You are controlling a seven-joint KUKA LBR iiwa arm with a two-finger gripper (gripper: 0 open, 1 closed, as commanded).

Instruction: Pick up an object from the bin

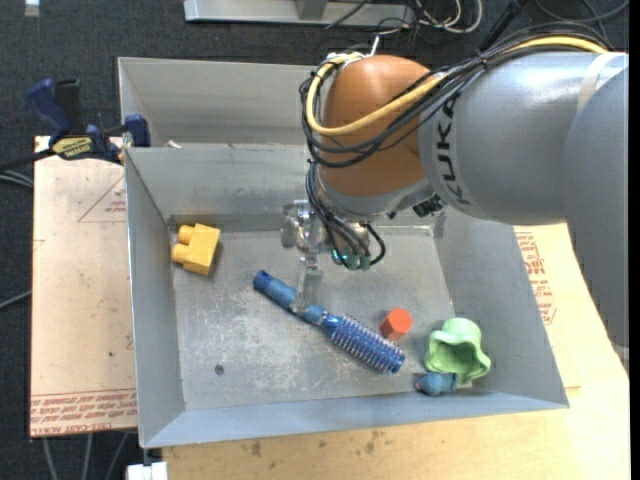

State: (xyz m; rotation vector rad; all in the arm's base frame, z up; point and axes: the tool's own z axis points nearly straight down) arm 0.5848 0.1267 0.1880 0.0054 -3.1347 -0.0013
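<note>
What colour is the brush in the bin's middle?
The brush is blue all over; the camera view shows it.

Dark speckled carpet (80,28) covers the floor — black cables (452,0) trail across it, beside a flat grey metal bar (290,8).

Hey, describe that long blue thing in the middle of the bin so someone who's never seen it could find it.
Look at the floor of the grey metal bin, near its middle, where the claw hangs. The blue brush lies slantwise there, plain handle up-left, bristled head down-right beside a small orange block. It is the only long thing in the bin.
</note>
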